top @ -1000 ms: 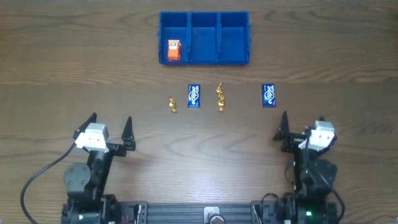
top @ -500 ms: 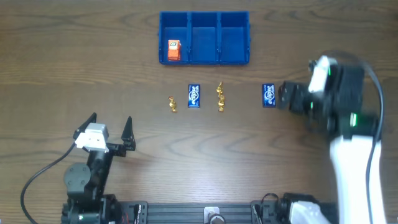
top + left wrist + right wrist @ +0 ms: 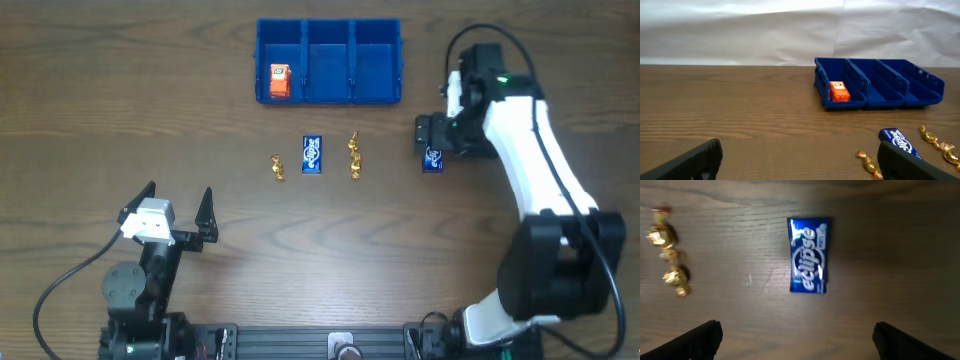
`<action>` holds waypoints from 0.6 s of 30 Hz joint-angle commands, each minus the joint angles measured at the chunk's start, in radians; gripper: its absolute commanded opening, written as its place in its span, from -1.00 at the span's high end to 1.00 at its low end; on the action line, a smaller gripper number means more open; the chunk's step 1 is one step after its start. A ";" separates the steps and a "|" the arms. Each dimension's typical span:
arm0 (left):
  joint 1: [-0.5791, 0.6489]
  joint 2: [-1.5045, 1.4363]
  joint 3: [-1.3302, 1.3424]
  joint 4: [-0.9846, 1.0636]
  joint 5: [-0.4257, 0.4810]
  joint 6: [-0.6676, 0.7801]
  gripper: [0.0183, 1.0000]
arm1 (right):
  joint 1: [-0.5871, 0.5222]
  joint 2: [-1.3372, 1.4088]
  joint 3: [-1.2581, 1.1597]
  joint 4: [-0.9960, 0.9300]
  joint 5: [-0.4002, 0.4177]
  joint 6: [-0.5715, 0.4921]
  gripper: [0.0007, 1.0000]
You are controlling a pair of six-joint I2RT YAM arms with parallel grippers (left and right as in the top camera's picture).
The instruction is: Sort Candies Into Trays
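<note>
Candies lie in a loose row on the table [image 3: 100, 100] in front of the tray [image 3: 328, 25]: a gold single [image 3: 278, 166], a mid packet [image 3: 312, 154], a gold pair [image 3: 354, 156] and, well apart to the right, a right packet [image 3: 432, 160]. An orange candy [image 3: 279, 82] already sits in the tray's left compartment.

We judge the step in hand to be the pick of the right packet, early in the sort. The right gripper [image 3: 796, 327] hangs above it with its fingers spread wide, and the packet [image 3: 808, 255] lies flat on the wood in the wrist view, its long sides facing the fingers. Nothing is pinched yet.

Next, we think, the gripper must drop straight down until the fingertips reach the table on either side of the packet, then close across its short width. The wrapper is thin and slick, so a high or skewed close could slide off it or push it away. After that it needs a lift and a carry to a tray compartment other than the orange candy's.

The left gripper [image 3: 178, 200] sits near its base, fingers spread and holding nothing.

The table is dark brown wood grain. Behind it, in the left wrist view, hangs a creased white sheet [image 3: 740, 30].
</note>
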 commanded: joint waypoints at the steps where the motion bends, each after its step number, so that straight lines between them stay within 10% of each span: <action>1: 0.006 -0.007 -0.021 -0.032 0.018 0.014 -1.00 | 0.010 0.090 0.023 0.030 0.038 -0.012 -1.00; 18: 0.006 -0.007 -0.021 -0.032 0.018 0.014 -1.00 | 0.026 0.226 0.021 0.142 0.073 -0.012 -1.00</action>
